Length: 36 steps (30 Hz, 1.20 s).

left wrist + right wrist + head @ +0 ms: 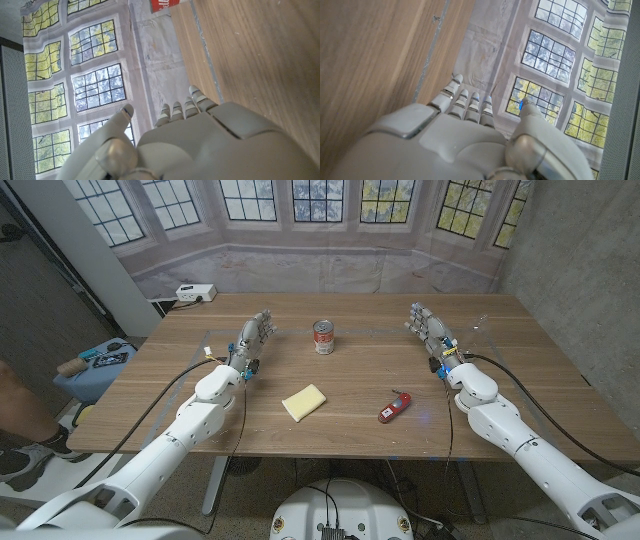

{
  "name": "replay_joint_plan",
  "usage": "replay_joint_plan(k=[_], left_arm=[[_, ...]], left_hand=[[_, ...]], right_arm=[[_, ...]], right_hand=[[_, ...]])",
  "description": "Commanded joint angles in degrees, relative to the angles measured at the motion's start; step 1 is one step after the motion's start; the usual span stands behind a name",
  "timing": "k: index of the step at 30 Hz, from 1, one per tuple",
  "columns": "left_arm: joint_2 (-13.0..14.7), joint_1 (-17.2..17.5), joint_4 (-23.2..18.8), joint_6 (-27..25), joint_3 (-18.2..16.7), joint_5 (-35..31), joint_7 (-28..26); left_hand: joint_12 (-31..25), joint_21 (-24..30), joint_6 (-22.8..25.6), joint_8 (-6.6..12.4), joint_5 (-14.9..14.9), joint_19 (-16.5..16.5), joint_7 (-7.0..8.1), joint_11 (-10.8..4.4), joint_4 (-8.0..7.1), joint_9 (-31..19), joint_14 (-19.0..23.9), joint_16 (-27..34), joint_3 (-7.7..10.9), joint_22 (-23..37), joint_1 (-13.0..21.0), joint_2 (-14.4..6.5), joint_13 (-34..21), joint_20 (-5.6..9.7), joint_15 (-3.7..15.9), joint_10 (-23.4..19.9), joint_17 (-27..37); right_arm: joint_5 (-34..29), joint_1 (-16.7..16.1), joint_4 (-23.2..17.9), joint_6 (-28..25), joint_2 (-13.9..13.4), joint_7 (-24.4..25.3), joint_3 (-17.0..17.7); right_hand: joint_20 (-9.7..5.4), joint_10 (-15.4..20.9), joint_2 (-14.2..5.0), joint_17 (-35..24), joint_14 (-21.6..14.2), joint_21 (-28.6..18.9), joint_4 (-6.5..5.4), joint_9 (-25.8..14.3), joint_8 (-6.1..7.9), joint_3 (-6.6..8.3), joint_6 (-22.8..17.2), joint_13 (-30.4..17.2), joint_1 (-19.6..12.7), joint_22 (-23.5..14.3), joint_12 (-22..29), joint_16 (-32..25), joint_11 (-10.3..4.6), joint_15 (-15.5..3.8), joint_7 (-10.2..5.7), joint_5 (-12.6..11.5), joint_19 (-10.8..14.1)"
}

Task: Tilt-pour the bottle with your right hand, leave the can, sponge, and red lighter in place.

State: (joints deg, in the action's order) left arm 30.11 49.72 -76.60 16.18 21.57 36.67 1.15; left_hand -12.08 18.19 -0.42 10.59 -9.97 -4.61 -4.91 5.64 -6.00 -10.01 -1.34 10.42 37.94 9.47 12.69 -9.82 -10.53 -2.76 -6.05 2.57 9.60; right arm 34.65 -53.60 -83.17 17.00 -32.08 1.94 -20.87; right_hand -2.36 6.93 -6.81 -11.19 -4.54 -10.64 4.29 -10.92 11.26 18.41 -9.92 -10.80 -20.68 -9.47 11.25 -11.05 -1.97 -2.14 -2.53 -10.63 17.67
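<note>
Right hand: open and holding nothing, fingers apart and reaching away from you, over the table's far right part.
Left hand: also open and holding nothing, over the far left part, near the can.
Bottle, place: you cannot make one out on the table. A faint glint just beyond your right hand is too unclear to call.
Bottle, axis: cannot be told, neither which way it points nor whether it stands or lies.
Things to leave: the can stands upright between the two hands at the far middle. The sponge lies nearer you at the centre. The lighter lies right of the sponge, slantwise, with one end nearer you and the other angled toward your right arm.
Risk, wrong grasp: with no bottle found, you may reach for the can instead. Find the bottle first.
Risk, lighter: it lies close inside your right forearm, and a sweep inward would likely knock it.
Risk, can: a wide reach across the centre could tip it.
</note>
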Motion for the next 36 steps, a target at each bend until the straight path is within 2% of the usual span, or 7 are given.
replay_joint_plan(k=[1, 19, 36], left_arm=[[0.9, 0.3, -0.4, 0.0, -0.1, 0.1, 1.2], [1.0, -0.7, 1.7, 1.7, -0.2, 0.2, 3.5], [0.5, -1.2, 2.9, 2.3, -0.2, 0.3, 4.0]], left_hand=[[0.0, -0.1, 0.1, -0.01, -0.1, -0.5, -0.36, 0.28, 0.46, -0.1, 0.0, -0.1, 0.35, 0.3, 0.8, 0.2, -0.3, -0.22, -0.38, 0.3, 0.1], [0.1, -0.5, 0.1, -0.07, 0.0, -0.7, -0.14, 0.22, 1.24, -0.1, 0.1, -0.1, 0.58, 0.3, 1.2, 0.4, -0.3, -0.22, -0.33, 0.2, 0.1], [0.1, -0.9, 0.1, -0.08, 0.0, -0.9, -0.15, 0.30, 1.86, -0.1, 0.2, -0.2, 0.73, 0.3, 1.5, 0.6, -0.3, -0.19, -0.35, 0.1, 0.1]], right_arm=[[-1.6, -3.2, -4.7, -0.3, -1.4, 2.6, 0.3], [-5.1, -8.4, -10.9, -0.8, -4.2, 7.3, 1.8], [-6.9, -12.1, -13.4, -1.6, -6.2, 10.8, 4.3]], right_hand=[[-1.84, 0.4, 0.65, 0.1, -0.3, -0.4, 0.48, -0.2, 0.26, 0.12, -0.1, -0.3, -0.2, -0.2, 0.3, -0.5, 0.20, -1.36, 0.57, 0.2, 0.5], [-1.73, 0.7, 1.00, 0.2, -0.4, -0.4, 1.12, -0.2, 0.32, -0.04, -0.3, -0.3, -0.5, -0.2, 0.3, -0.5, 0.35, -1.20, 0.97, 0.2, 0.6], [-1.51, 1.1, 1.23, 0.3, -0.9, -0.5, 1.90, -0.2, 0.30, -0.05, -0.3, -0.4, -1.1, -0.2, 0.4, -0.6, 0.27, -1.36, 0.95, 0.2, 1.1]])
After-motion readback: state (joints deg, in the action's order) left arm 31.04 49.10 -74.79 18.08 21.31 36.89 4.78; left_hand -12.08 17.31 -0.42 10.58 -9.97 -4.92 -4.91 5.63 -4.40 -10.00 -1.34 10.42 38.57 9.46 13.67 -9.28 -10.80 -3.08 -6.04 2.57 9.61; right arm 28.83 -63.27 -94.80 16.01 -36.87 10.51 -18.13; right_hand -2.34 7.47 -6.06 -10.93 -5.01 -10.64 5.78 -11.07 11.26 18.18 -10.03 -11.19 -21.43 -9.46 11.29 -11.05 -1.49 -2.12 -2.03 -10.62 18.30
